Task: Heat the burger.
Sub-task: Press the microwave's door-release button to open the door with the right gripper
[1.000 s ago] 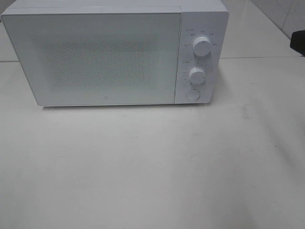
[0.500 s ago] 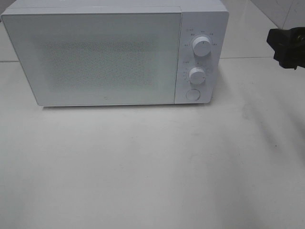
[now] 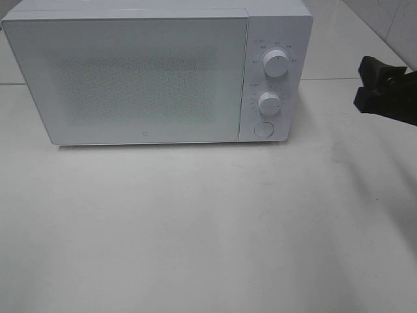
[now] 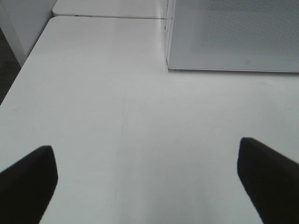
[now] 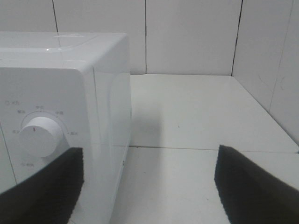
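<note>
1. Although the desk (image 3: 195, 228) carried a white microwave (image 3: 156, 72) toward its back, the burger showed in no view, so its place could not be told.
2. Since the door (image 3: 98, 117) stood closed, opening it looked like the step in hand. That would go best with a slow, square approach to the control panel (image 3: 273, 39), a light press there, and the arm kept clear of the door's swing.
3. Beside that panel and apart from it, the right tool (image 3: 365, 85) hung with jaws spread wide, holding and touching nothing.
4. Over bare desk near the microwave's front corner, the left tool (image 4: 147, 186) gaped about fully, likewise empty.
</note>
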Controlling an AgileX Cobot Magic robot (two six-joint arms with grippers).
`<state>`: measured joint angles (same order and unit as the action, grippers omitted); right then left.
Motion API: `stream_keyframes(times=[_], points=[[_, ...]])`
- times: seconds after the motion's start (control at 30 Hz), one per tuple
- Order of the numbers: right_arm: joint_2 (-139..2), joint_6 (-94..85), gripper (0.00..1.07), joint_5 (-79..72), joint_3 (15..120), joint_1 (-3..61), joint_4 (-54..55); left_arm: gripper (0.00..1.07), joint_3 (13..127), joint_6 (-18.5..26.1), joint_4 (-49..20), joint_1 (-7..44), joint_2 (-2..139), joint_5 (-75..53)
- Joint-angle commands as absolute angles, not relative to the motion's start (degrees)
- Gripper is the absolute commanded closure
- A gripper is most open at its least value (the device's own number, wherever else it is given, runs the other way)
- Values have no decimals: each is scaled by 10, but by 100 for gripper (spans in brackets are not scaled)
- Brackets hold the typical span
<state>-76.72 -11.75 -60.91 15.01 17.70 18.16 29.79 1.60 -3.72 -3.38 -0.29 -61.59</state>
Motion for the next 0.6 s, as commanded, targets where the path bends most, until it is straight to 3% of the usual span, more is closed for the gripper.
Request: stream_keyframes(times=[0.03,0.6], points=[[-818,-146,32,-715,148,239,235,9,296,14,-41,-34,-14,-612],[-954,-138,32,-801,174,386,372,9,296,14,-41,-34,-14,-612]])
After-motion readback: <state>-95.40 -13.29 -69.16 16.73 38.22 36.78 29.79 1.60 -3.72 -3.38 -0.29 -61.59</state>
